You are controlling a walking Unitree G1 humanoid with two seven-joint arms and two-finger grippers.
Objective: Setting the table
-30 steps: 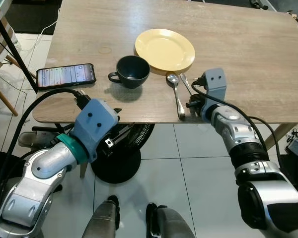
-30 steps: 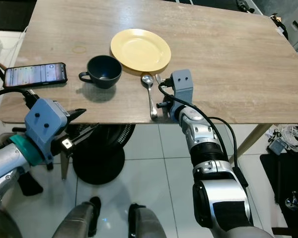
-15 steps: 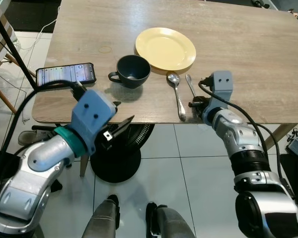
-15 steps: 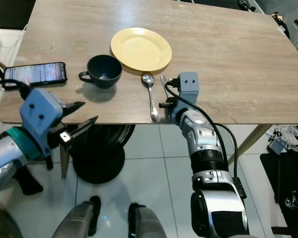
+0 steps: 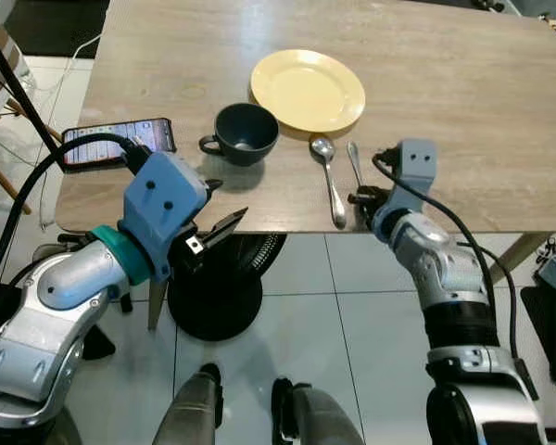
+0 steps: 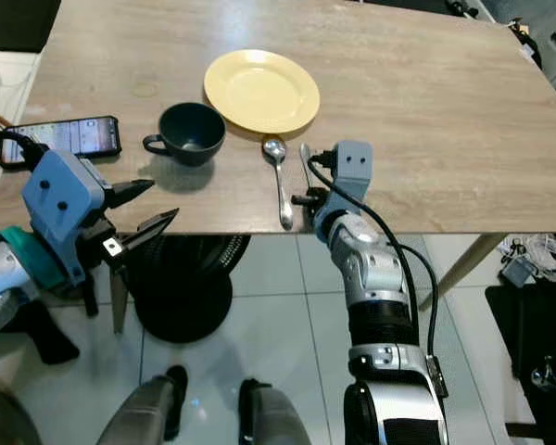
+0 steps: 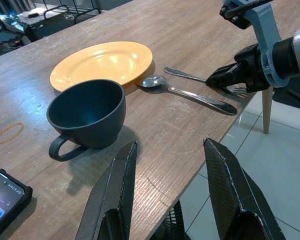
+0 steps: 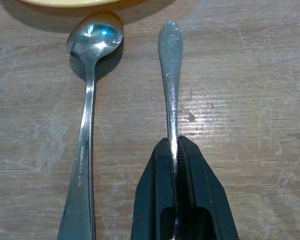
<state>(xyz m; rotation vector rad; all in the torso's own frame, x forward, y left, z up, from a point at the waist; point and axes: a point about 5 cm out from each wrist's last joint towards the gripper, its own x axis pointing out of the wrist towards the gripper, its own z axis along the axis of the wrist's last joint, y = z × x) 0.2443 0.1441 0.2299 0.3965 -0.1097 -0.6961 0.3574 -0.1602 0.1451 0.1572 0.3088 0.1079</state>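
On the wooden table [image 5: 463,102] a yellow plate [image 5: 308,91] lies with a dark cup [image 5: 246,134] at its left. A spoon [image 5: 329,176] and a fork [image 5: 354,162] lie side by side in front of the plate. My right gripper [image 5: 361,197] is at the table's front edge, shut on the fork's near end; the fork [image 8: 170,65] runs flat on the wood toward the plate, beside the spoon [image 8: 87,100]. My left gripper [image 5: 218,206] hangs open just off the front edge, in front of the cup [image 7: 87,112], holding nothing.
A phone [image 5: 111,144] lies at the table's left front corner, with a rubber band [image 5: 196,93] further back. A black fan base [image 5: 222,306] stands on the tiled floor under the table edge. A black cable [image 5: 37,181] loops at my left arm.
My left gripper has risen slightly, closer to the cup. The right gripper stays shut on the fork, its wrist shifted slightly right.
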